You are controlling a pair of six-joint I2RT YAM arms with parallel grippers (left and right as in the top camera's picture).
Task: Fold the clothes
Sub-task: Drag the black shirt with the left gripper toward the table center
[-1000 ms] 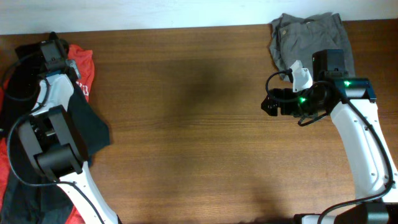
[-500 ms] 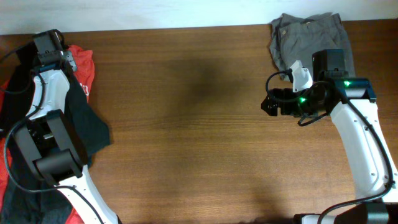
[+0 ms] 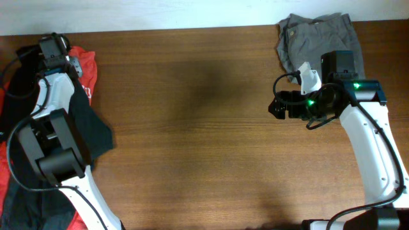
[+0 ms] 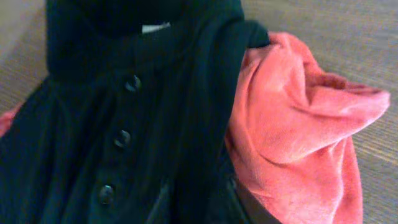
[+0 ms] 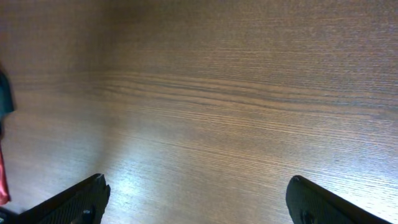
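Observation:
A pile of clothes lies at the table's left edge: a dark buttoned shirt (image 3: 92, 131) over a red garment (image 3: 87, 69). My left gripper (image 3: 51, 48) is at the pile's far end. In the left wrist view the dark shirt (image 4: 124, 112) fills the frame, the red garment (image 4: 292, 137) bunched to its right. The left fingers (image 4: 196, 205) sit close together with a taut fold of dark shirt between them. A grey garment (image 3: 317, 38) lies crumpled at the far right. My right gripper (image 3: 276, 107) is open and empty over bare wood (image 5: 199, 205).
The brown wooden table (image 3: 192, 128) stretches between the two arms. The pile on the left hangs over the table's left edge. The right arm's base stands at the front right, well away from the grey garment.
My left gripper shifted a little up and to the left at the pile, then came slightly back. The right arm has not moved.

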